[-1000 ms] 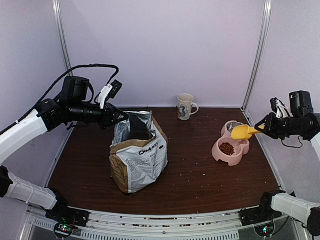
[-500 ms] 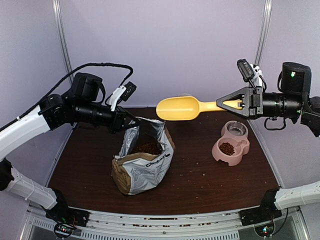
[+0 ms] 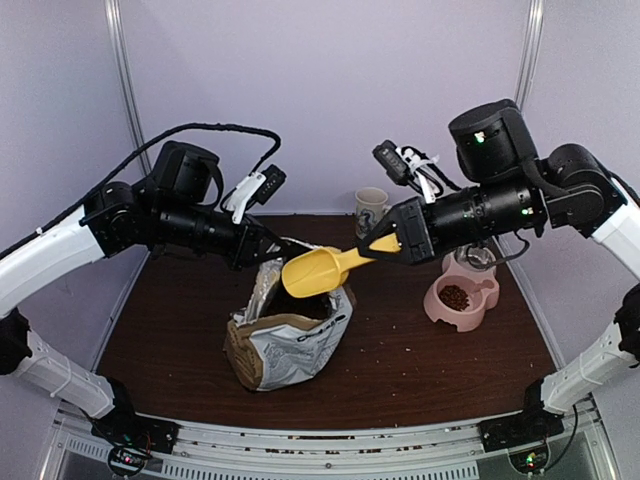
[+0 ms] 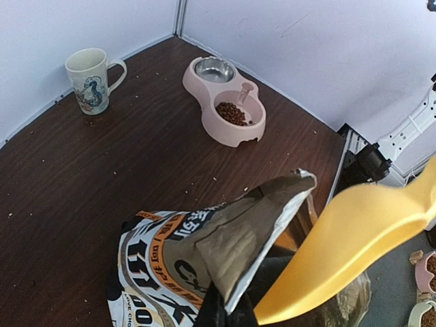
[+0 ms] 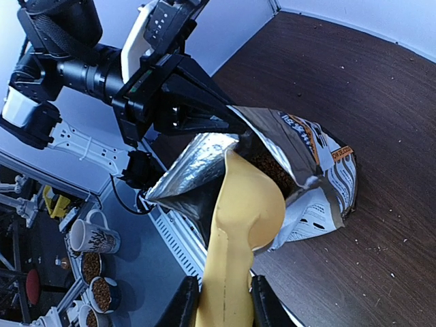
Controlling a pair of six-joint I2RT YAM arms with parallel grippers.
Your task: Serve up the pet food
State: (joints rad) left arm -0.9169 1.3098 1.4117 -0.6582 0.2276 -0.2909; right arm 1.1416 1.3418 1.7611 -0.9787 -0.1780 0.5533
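The kraft-and-white pet food bag (image 3: 290, 340) stands left of centre, its mouth pulled open. My left gripper (image 3: 270, 247) is shut on the bag's back rim and holds it up; its dark fingers (image 4: 221, 306) pinch the flap (image 4: 252, 231). My right gripper (image 3: 388, 243) is shut on the handle of the yellow scoop (image 3: 312, 272), whose head points down at the bag mouth. In the right wrist view the scoop (image 5: 246, 204) covers most of the opening, with reddish-brown kibble (image 5: 271, 165) showing beside it. More kibble (image 3: 454, 297) lies in the pink double bowl (image 3: 436, 308).
The bowl's far compartment holds an empty steel dish (image 3: 471, 262). A cream mug (image 3: 371, 211) stands at the back by the wall. Stray crumbs are scattered over the dark brown table (image 3: 400, 370). Frame posts and walls close in the back and sides.
My right arm swung the scoop from the bowl leftward across the table and tipped it down over the bag's open mouth. My left gripper pulled the bag's rim further right, opening the mouth and tilting the bag.
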